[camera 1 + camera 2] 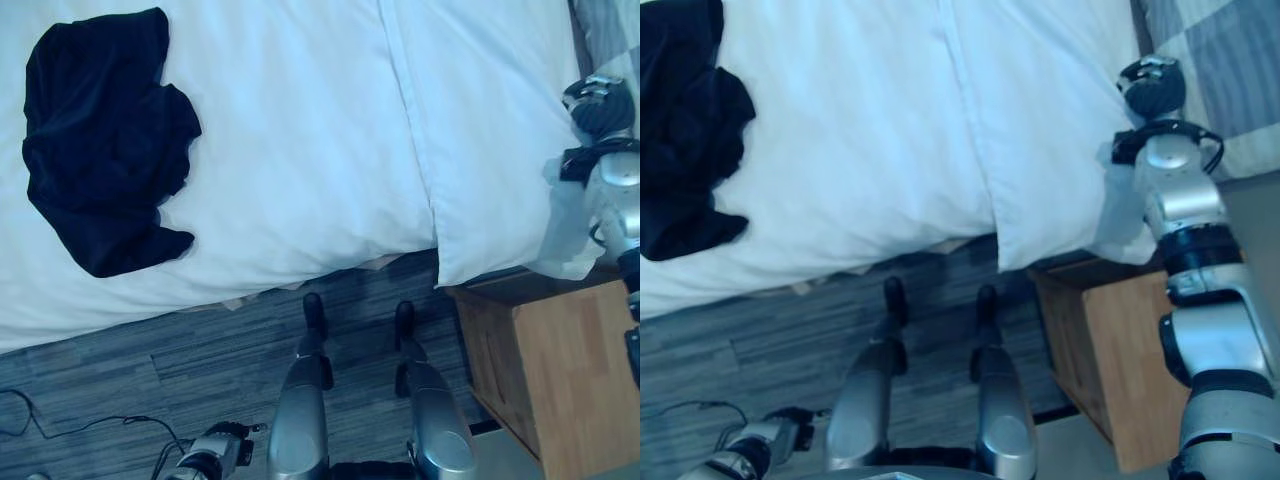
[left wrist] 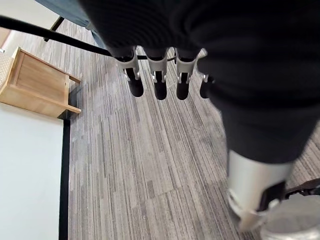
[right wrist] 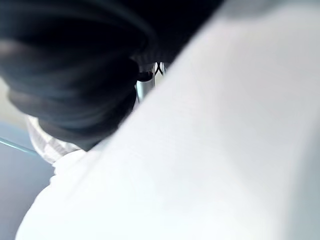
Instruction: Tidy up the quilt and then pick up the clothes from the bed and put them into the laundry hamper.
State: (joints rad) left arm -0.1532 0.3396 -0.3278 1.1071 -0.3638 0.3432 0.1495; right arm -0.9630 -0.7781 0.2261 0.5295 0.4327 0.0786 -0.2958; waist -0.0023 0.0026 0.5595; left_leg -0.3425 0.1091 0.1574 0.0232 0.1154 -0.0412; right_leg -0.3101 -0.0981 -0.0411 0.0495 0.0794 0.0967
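A bed with a white quilt (image 1: 300,150) stands over grey plank flooring (image 2: 150,175). The right hand (image 1: 1152,88) reaches the quilt's far corner beside the wooden nightstand (image 1: 1110,350), its fingers hidden, so I cannot tell its grip. The left hand (image 2: 157,82) hangs relaxed over the floor. Dark clothes (image 1: 105,140) lie on the quilt toward the opposite end. Pulling unevenly could bunch the quilt or drag the clothes off.

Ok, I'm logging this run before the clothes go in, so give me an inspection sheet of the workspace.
Surface: white quilt covers the bed, its edge overhanging the floor.
Job's things: dark garment lies crumpled on the quilt; hamper nothing seen.
Clutter: nothing seen.
Hands: left hand hangs over the floor, fingers straight, holding nothing; right hand at the quilt's far corner, fingers hidden, grip can't be told.
Cables: black cable on the floor near the left hand.
Surroundings: wooden bedside cabinet beside the bed; grey wood-look floor; checked pillow.
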